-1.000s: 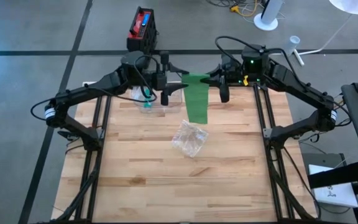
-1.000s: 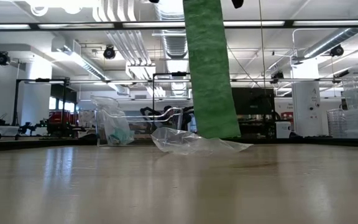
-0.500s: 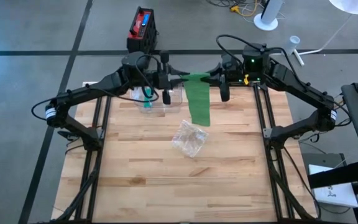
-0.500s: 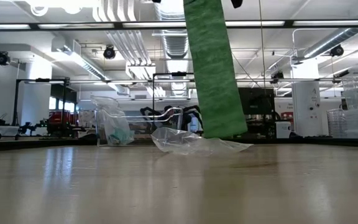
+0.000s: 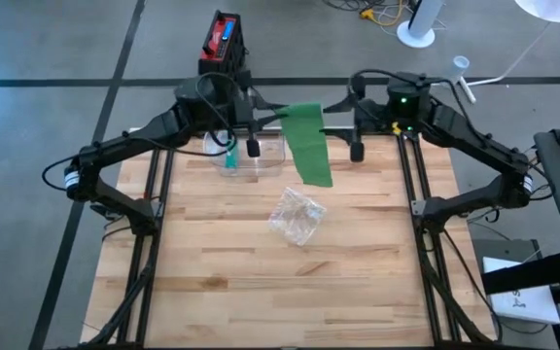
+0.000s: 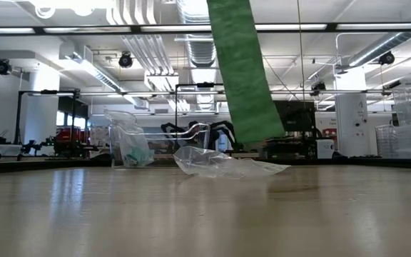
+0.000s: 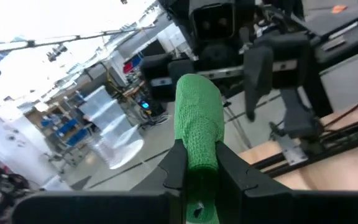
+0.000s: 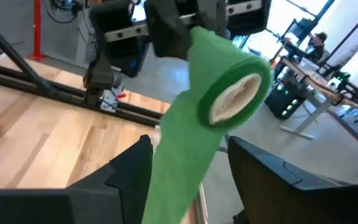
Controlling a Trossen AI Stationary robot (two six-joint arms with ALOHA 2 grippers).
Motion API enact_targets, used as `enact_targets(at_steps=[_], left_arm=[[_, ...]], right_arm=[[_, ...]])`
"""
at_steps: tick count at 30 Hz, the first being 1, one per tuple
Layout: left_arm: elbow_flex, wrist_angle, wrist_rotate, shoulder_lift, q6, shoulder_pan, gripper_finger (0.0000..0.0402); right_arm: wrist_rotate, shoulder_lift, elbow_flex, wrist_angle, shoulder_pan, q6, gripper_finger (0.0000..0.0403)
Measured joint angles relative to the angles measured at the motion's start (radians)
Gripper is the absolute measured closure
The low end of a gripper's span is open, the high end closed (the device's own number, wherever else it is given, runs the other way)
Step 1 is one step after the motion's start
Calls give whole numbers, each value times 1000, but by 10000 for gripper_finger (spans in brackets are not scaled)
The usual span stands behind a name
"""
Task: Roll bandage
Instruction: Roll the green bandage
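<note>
Both arms reach in high over the back edge of the wooden table (image 5: 212, 282). The left gripper (image 7: 197, 163) is squeezed tight on the green bandage (image 5: 305, 136) roll. The loose green strip hangs down from it toward the table. The right gripper (image 8: 185, 158) sits just beside the roll with its fingers spread apart, not touching it.

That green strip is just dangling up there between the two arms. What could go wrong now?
Only the left pincer pinches the green bandage; the right pincer stands open around it. If that one grip slips, the roll may drop. The loose tail hangs near the crumpled plastic wrapper and might snag it.
</note>
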Motion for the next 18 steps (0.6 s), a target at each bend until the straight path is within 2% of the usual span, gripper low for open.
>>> enact_targets(at_steps=[4,8,11,15,18], left_arm=[[0,1,6,0,-35,-1,368],[0,10,6,1,-71,-1,368],[0,23,7,1,-114,-2,368],[0,21,7,-1,-136,-2,368],[0,16,7,-11,-148,-2,368]], right_arm=[[5,28,-25,107,-2,57,204],[-2,66,-35,140,-1,102,229],[-7,88,-34,177,-1,126,276],[2,112,-35,172,-3,135,375],[61,108,-35,160,-2,110,392]])
